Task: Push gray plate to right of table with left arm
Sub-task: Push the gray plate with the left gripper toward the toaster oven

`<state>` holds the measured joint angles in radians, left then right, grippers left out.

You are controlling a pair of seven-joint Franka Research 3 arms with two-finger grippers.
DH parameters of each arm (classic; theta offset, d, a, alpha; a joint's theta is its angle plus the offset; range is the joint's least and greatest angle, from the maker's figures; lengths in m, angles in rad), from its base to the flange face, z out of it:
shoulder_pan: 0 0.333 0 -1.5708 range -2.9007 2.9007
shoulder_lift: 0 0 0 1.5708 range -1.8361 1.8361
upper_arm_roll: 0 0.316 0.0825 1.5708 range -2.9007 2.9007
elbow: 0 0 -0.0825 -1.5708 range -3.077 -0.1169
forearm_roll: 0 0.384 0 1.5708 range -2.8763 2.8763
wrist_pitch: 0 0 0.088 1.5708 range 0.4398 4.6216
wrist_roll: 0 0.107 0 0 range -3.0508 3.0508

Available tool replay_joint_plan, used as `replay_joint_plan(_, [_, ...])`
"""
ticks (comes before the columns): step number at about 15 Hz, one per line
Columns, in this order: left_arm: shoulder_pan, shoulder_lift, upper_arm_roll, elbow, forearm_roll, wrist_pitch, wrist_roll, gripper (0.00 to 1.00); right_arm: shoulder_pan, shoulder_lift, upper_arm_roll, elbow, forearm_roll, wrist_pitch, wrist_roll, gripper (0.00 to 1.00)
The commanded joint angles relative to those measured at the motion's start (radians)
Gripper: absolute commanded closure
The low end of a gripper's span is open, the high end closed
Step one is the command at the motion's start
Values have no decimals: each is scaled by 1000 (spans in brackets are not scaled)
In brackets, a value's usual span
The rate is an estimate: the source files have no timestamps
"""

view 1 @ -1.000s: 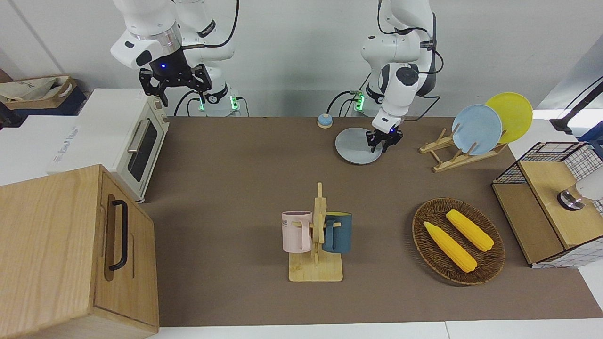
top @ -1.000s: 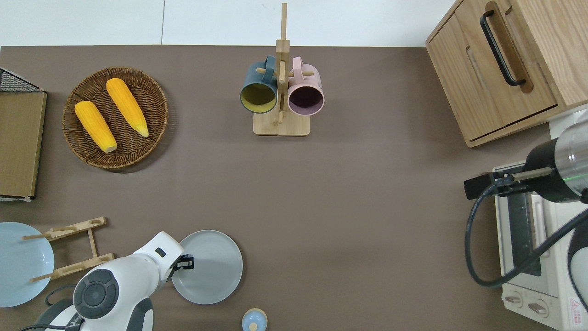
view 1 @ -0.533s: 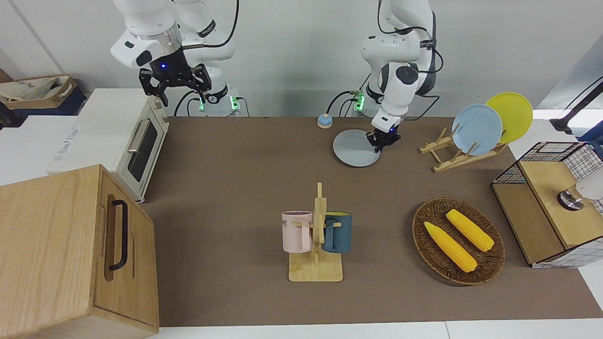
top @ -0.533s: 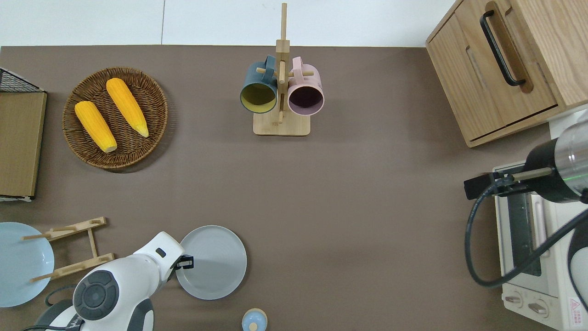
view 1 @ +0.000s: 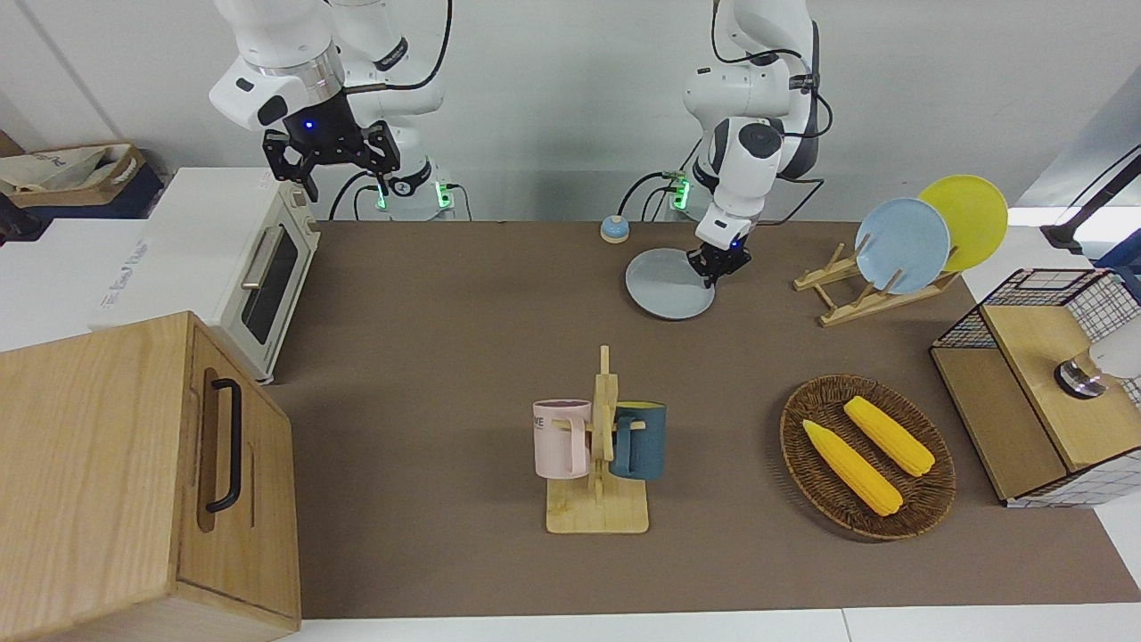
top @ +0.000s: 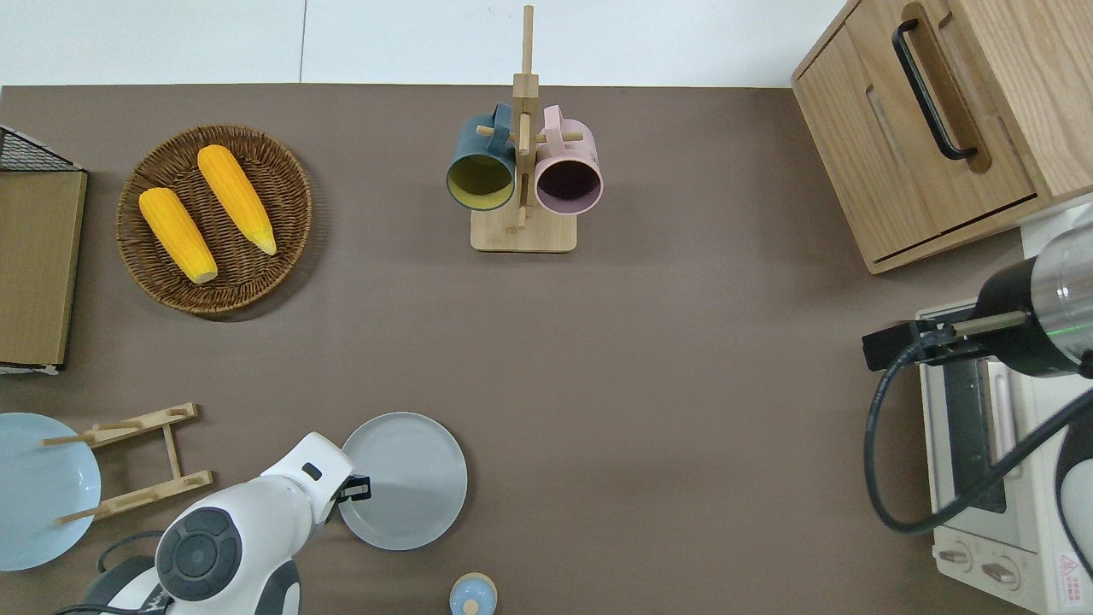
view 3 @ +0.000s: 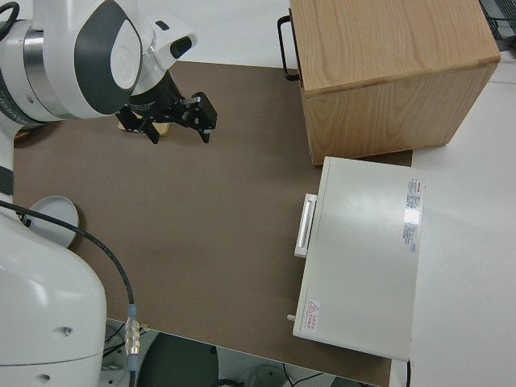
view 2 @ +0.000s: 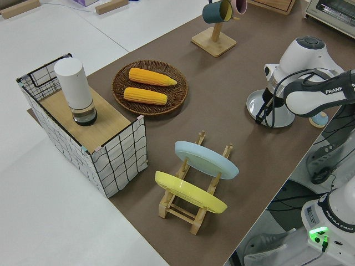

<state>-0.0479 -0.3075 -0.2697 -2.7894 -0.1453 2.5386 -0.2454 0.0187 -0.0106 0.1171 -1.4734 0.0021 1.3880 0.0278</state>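
The left pincer [top: 357,489] — whether clenched or released I cannot tell — presses on the gray plate [top: 404,481] at its rim, and the plate lies just beside it, with most of the tabletop [top: 683,384] uncrossed — the push looks barely begun.

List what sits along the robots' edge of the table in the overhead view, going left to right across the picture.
Light-blue plate → wooden plate rack → left hand → gray plate → small blue bell → white toaster oven.
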Motion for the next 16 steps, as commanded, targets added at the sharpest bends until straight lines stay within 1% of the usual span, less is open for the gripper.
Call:
replay_joint_plan(1, [-12,19,-69,-27,-14,40,-104,1000,-20,-6,13,4,10,-12,1,17])
replay_joint_plan(4, [-12,34,-124,-15,-14,43,-172,1000,-20,-6,15,4,10,-12,0,17])
replay_joint_plan(6, [-12,60,-163,4,-14,45,-213,1000,-20,-6,13,4,10,-14,1,17])
replay_joint_plan(7, [-12,76,-175,16,-16,46,-238,1000,-20,-6,15,4,10,-12,1,17])
replay_joint_plan(10, [-12,100,-245,53,-14,45,-339,1000,-20,-6,15,4,10,-12,0,17])
replay_joint_plan(13, [-12,123,-293,80,-14,45,-412,1000,-20,-6,15,4,10,-12,0,17])
replay_joint_plan(16, [-12,169,-370,132,-13,42,-527,1000,-20,-6,15,4,10,-12,0,17])
